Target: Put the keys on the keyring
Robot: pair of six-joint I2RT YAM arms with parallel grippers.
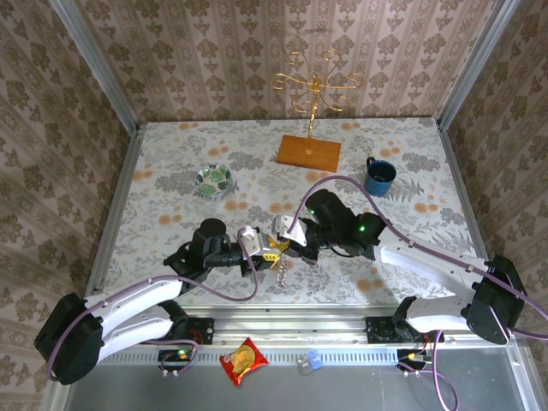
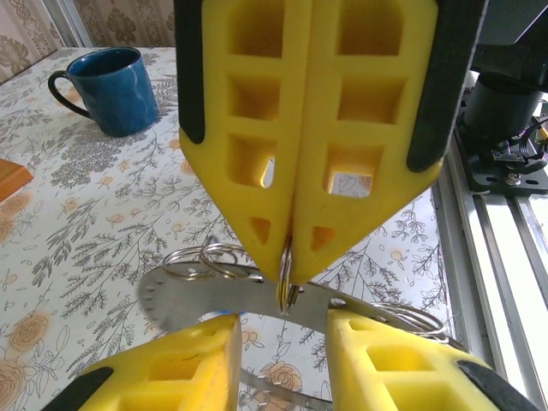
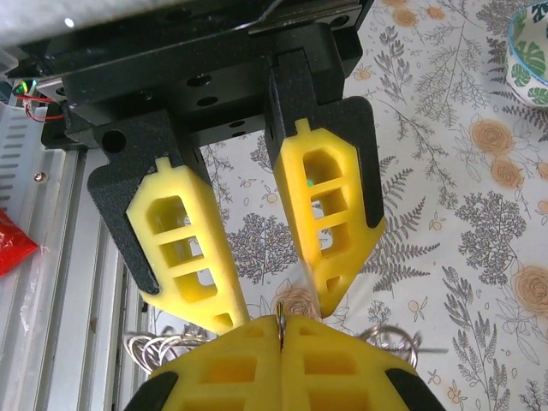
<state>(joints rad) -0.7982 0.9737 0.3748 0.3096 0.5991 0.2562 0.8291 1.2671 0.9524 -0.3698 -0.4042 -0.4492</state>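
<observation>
The keyring (image 2: 193, 295), a flat grey toothed band, is off the table between both grippers near the front edge. Thin wire rings (image 2: 205, 257) hang on it at both ends. My right gripper (image 2: 288, 261) is shut on one small wire ring (image 2: 288, 287) that loops round the band. The pinched ring also peeks out between its closed pads (image 3: 248, 368). My left gripper (image 2: 282, 324) faces it, fingers (image 3: 184, 248) apart, the band passing between them. A blue fleck (image 2: 224, 310) by one finger may be a key; the keys are otherwise hidden. From above, both grippers (image 1: 272, 247) meet tip to tip.
A blue mug (image 1: 379, 175) stands at the back right and a green-patterned bowl (image 1: 212, 180) at the back left. A gold wire stand on a wooden base (image 1: 310, 150) is at the back centre. A red packet (image 1: 244, 361) lies below the metal rail (image 1: 282, 330).
</observation>
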